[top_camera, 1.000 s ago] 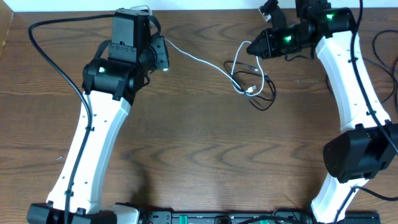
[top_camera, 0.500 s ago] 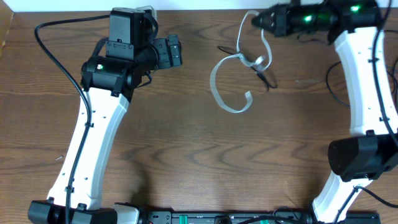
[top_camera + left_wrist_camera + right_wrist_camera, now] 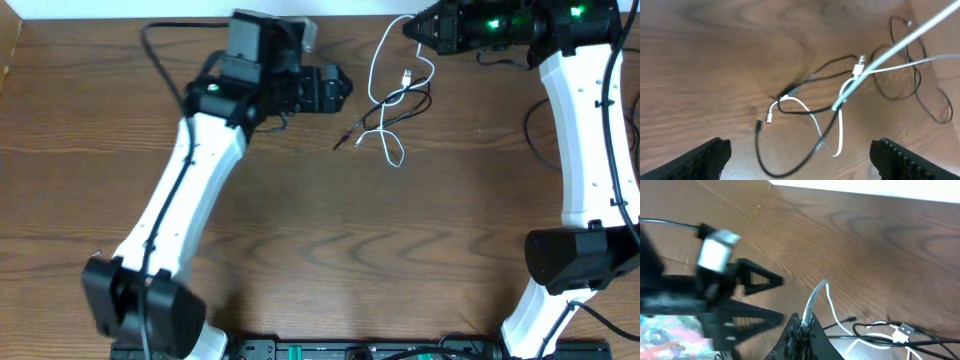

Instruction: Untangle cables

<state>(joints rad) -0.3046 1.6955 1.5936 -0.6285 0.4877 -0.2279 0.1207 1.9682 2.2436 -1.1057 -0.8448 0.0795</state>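
Observation:
The white cable runs up from the table to my right gripper, which is shut on it near the back edge; its grip shows in the right wrist view. A black cable is looped through the white one on the wood below. The tangle lies in the middle of the left wrist view: white cable, black cable. A second black cable loops at the right there. My left gripper is open and empty, just left of the tangle, its fingers wide apart.
The left arm stretches diagonally across the table's left half. The right arm stands along the right side with its own thick black wires. The table's back edge is close behind the tangle.
My left arm has swung right, toward the tangle. The white cable, lifted in a wide loop before, now hangs in narrower loops with the black cable below my right gripper.

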